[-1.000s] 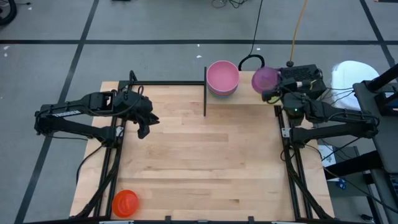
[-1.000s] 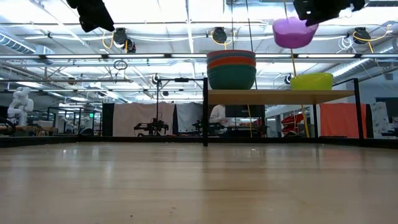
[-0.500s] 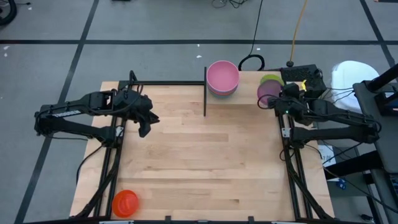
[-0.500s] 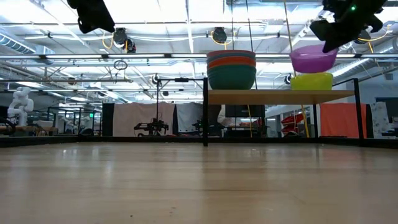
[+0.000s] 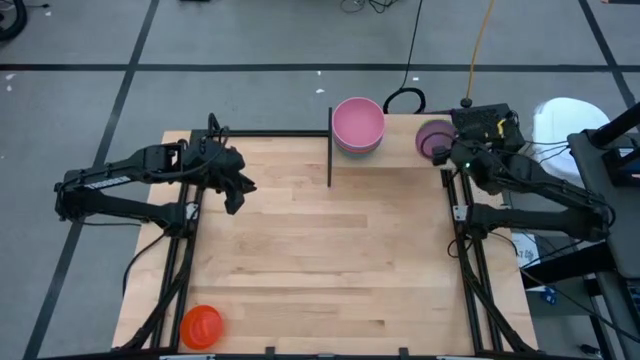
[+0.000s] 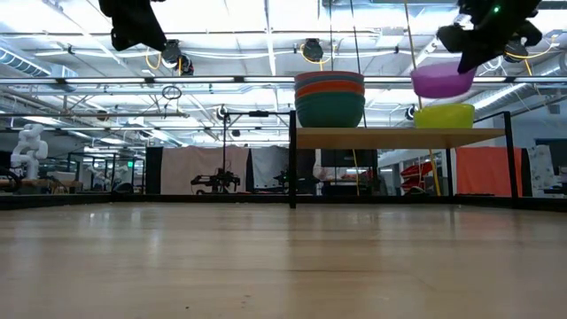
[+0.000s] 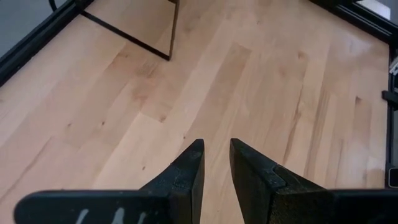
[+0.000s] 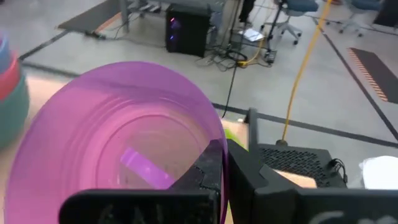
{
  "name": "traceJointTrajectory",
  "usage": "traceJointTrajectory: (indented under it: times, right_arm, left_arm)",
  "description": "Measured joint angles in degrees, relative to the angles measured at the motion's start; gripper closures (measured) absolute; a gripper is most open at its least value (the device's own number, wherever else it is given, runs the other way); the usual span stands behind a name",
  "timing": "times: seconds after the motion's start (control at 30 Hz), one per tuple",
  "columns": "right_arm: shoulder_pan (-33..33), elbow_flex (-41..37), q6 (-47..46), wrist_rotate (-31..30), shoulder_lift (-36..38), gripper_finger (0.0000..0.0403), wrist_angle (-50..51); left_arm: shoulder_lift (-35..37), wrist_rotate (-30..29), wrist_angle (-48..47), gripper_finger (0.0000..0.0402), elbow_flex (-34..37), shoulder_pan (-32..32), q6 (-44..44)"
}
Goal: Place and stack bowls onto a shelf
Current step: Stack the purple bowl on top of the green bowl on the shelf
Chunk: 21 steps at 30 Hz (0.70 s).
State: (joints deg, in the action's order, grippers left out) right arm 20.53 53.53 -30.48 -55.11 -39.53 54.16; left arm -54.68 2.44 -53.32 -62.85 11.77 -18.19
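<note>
Right gripper (image 8: 225, 163): clamped on the rim of the purple bowl (image 8: 124, 140), fingers pinching the near wall; it sits over the shelf's right end.
Purple bowl: held upright in the air, just above the green bowl (image 6: 444, 115) and not touching it in the low view; from above it covers nearly all of the green one.
Green bowl: on the shelf (image 6: 399, 136) directly below the gripper, near the right post.
Stack (image 6: 330, 97): on the shelf's left end, well to the left of the right gripper; teal at the bottom, orange and red bands above, pink (image 5: 358, 123) on top.
Room beside the gripper: open shelf board lies between the stack and the green bowl; the far shelf edge is close behind the held bowl.
In the way: a black box (image 5: 487, 123) with cables sits just right of the gripper, at the table's back corner; a yellow cable (image 8: 303, 65) hangs behind it.
Left gripper (image 7: 216, 163): fingers slightly apart, nothing between them; it hangs high over bare tabletop (image 7: 267, 81) at the table's left side, well apart from the shelf.
Left post (image 5: 330, 146): between the left gripper and the stack.
Orange bowl (image 5: 201, 326): alone at the table's front left corner, far from both grippers.
</note>
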Motion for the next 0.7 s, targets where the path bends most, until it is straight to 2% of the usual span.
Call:
traceJointTrajectory:
  times: [0.2,0.7]
  right_arm:
    - [5.0,4.3,3.9,0.6,0.0,0.0403,-0.3]
    - [21.3,4.6,13.8,14.5,-5.2,0.0403,-2.7]
  left_arm:
    - [0.0,0.0,0.0,0.0321,0.0,0.0,0.0]
    - [0.0,0.0,0.0,0.0321,0.0,0.0,-1.6]
